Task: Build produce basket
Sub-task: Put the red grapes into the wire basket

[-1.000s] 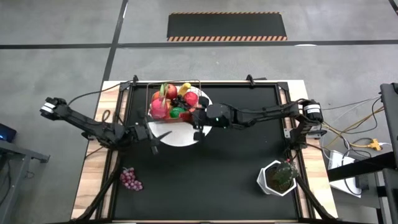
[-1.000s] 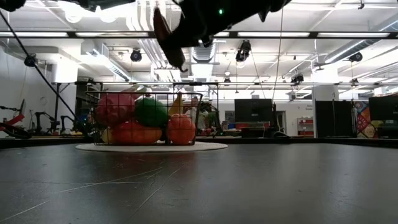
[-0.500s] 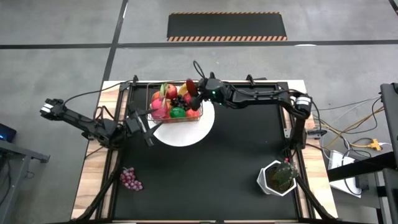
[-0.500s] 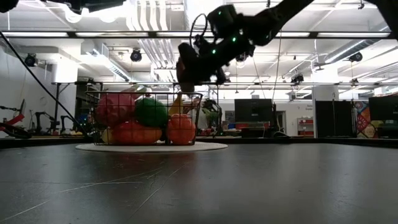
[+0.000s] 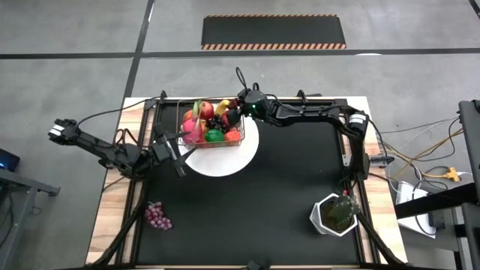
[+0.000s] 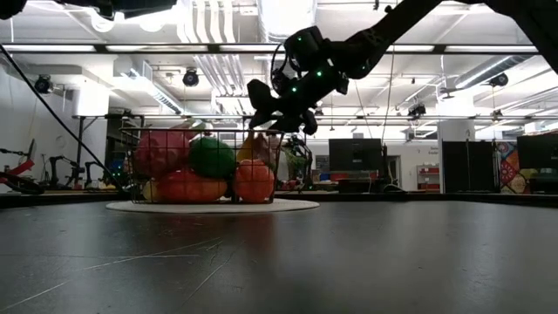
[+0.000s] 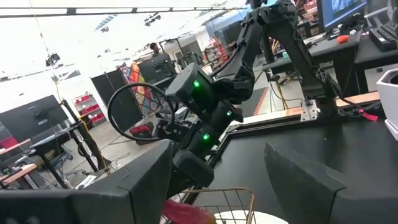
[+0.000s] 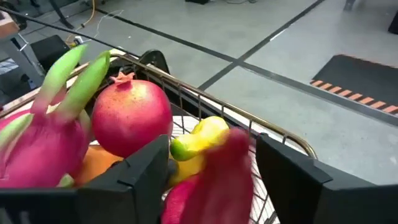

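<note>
The wire basket stands on a round white plate, filled with produce: pink dragon fruit, a round red fruit, yellow banana, green lime. My right gripper hovers open over the basket's far right corner. A blurred red piece shows just below and between its fingers, inside the basket. My left gripper is open at the plate's left edge, near the basket. Purple grapes lie alone on the mat near the left near corner.
A green plant in a white pot stands near the table's right near corner. Bare black mat spreads across the middle and right of the table. The right arm reaches across the far edge; the left arm lies along the left side.
My right gripper carried a long red piece from above the plate's near right part up and toward the far edge, then came down over the basket's far right corner. The red piece now shows low in the basket's right end. My left gripper drew back slightly leftward.
</note>
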Controlling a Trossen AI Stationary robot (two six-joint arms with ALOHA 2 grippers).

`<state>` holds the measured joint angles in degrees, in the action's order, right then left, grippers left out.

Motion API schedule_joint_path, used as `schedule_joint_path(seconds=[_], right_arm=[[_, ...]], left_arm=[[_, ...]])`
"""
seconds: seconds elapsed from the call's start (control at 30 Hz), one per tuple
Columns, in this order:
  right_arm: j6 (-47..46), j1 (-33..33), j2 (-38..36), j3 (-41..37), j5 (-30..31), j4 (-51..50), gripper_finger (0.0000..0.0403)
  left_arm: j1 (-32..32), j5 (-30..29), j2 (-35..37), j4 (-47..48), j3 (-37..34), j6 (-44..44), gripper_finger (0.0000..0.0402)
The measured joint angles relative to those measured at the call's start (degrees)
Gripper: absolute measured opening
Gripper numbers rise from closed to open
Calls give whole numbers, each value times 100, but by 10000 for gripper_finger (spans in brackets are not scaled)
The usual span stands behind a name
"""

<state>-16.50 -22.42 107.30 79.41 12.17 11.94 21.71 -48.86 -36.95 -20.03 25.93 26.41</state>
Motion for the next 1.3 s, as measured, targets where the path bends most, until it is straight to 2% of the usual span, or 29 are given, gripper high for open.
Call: schedule_joint_path(seconds=[0.23, 0.33, 0.4, 0.5, 0.67, 0.73, 0.83, 0.9, 0.93, 1.0, 1.1, 1.13, 1.2, 1.3], right_arm=[[172, 14, -304, -8, -13, -448, 266], [413, 69, -648, -8, -18, -939, 273], [564, 180, -898, -11, -20, -1258, 276], [841, 460, -1187, -96, -55, -1659, 275], [1501, 1020, -1449, -305, -55, -1735, 268], [1741, 1196, -1518, -362, -44, -1718, 266], [1916, 1367, -1545, -411, -20, -1722, 265], [1977, 1430, -1547, -425, -14, -1726, 267], [2019, 1438, -1542, -428, -13, -1722, 268], [2032, 1452, -1526, -430, -12, -1675, 269], [2032, 1454, -1444, -440, -12, -1584, 269], [2032, 1454, -1408, -448, -11, -1586, 268], [2029, 1452, -1362, -448, -9, -1554, 265], [2020, 1454, -1341, -471, -10, -1547, 261]], left_arm=[[2, 0, -77, -47, -4, -131, 238], [2, 4, -193, -47, -7, -597, 238], [4, 18, -328, -48, -7, -1219, 238], [37, 274, -651, 118, -29, -2819, 238], [440, 1772, -1381, 1375, -58, -5965, 238], [665, 2002, -1677, 1988, 116, -7273, 237], [816, 2554, -2092, 3609, 619, -9338, 237], [872, 3412, -2438, 4801, 1065, -10436, 237], [913, 3913, -2640, 5343, 1295, -10701, 237], [988, 5042, -3062, 6335, 1729, -10706, 237], [1105, 6403, -3683, 7571, 2255, -9862, 237], [1165, 6613, -3860, 7880, 2408, -9464, 237], [1328, 6674, -4161, 8353, 2632, -8668, 237], [1671, 6555, -4507, 8328, 2824, -7776, 237]])
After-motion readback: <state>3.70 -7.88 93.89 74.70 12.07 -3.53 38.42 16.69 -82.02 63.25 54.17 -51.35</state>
